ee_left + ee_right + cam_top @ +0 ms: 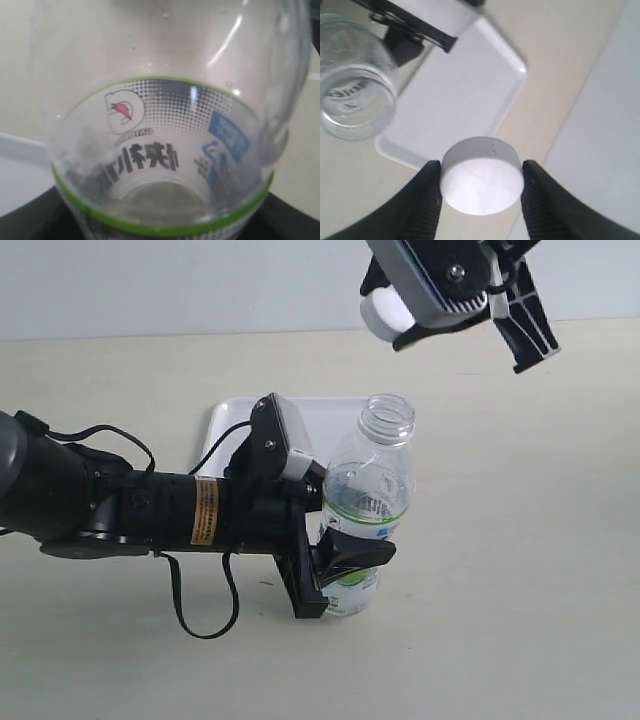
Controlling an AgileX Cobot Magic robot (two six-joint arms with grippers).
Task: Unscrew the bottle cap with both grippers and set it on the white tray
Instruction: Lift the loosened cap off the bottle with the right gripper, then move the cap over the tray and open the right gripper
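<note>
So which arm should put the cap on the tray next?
Right. The right gripper pinches the bottle cap in the air, free to move to the white tray; the left gripper is clamped on the bottle.

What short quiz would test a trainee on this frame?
1. True or false: the bottle cap sits on the neck of the bottle.
2. The left gripper grips: A) the bottle's neck, B) the bottle at its label, C) nothing.
3. Fill in: the right gripper is shut on the ___.
Key: 1 false, the neck is open; 2 B; 3 bottle cap.
</note>
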